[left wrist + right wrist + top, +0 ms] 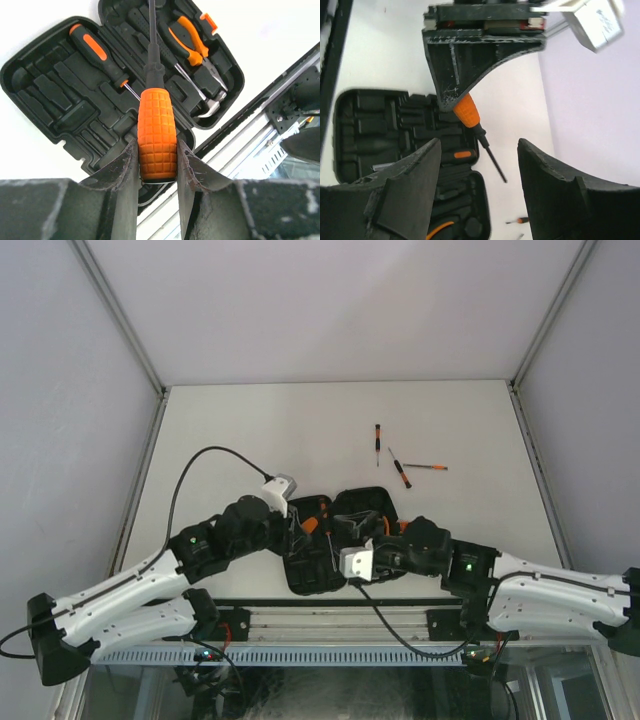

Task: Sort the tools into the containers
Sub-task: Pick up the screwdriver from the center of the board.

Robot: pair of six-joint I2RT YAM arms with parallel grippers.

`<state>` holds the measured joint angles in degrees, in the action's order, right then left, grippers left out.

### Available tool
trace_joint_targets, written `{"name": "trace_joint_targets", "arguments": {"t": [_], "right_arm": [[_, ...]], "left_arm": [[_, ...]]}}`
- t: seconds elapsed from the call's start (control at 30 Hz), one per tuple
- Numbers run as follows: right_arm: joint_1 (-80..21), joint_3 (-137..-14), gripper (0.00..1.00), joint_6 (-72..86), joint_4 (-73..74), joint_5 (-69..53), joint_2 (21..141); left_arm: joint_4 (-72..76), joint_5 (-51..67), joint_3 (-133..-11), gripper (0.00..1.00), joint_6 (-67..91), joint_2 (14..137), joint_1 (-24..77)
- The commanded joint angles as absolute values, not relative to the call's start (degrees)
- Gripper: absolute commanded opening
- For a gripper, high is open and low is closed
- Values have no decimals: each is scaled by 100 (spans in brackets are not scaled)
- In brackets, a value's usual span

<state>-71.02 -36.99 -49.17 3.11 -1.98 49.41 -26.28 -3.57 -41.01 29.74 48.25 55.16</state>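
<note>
**Operator:** What am I holding, and where's everything else?

**Spotter:** Your left gripper is clamped on the waffled handle of the fat orange screwdriver. Its shaft points away from you, over the open case. The case lies flat on the desk, right in front of the arm bases. Your right gripper hangs over it with its jaws wide and nothing between them.

**Operator:** What's already seated?

**Spotter:** The pliers and the hammer are in the lid-side half, and a slimmer screwdriver is in the other. Three thin screwdrivers lie out on the desk, well apart from the case.

**Operator:** How should I place this one?

**Spotter:** I'd say pick a free recess that is long and wide enough for that thick handle. I can't tell from here which one is meant for it. Turn your wrist until the shaft runs along that recess, then come down level so the handle and tip meet the moulding together. Let go only once the handle is resting in the slot, because dropped from a height the round handle would likely roll out. Keep your right gripper out of the way, or use it to steady the case rim if the plastic shifts.
</note>
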Motion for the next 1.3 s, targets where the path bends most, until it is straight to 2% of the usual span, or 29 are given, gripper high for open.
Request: {"name": "trace_joint_targets", "arguments": {"t": [0.0, 0.37, 0.47, 0.73, 1.03, 1.27], "right_arm": [[-7167, -3439, 62, -2995, -392, -51, 4325], [-7163, -3177, 62, 802, -978, 1538, 3921], [-7146, -3252, 58, 2090, -689, 2129, 3902], [-6961, -3439, 58, 5753, -97, 3040, 3878], [-6925, -3436, 66, 7573, -941, 3429, 4580], [-6669, -3439, 59, 8263, -1548, 2907, 5359]], "left_arm": [[-2055, -655, -3954, 0, 3140, 4508, 5485], [-1785, -938, -3782, 0, 3212, 4330, 5484], [-1662, -971, -3730, 0, 3251, 4313, 5484], [-1279, -1043, -3478, 0, 3278, 4050, 5484], [-771, -742, -3259, 0, 3282, 3885, 5491], [-485, -518, -3199, 0, 3384, 3818, 5501]]}}
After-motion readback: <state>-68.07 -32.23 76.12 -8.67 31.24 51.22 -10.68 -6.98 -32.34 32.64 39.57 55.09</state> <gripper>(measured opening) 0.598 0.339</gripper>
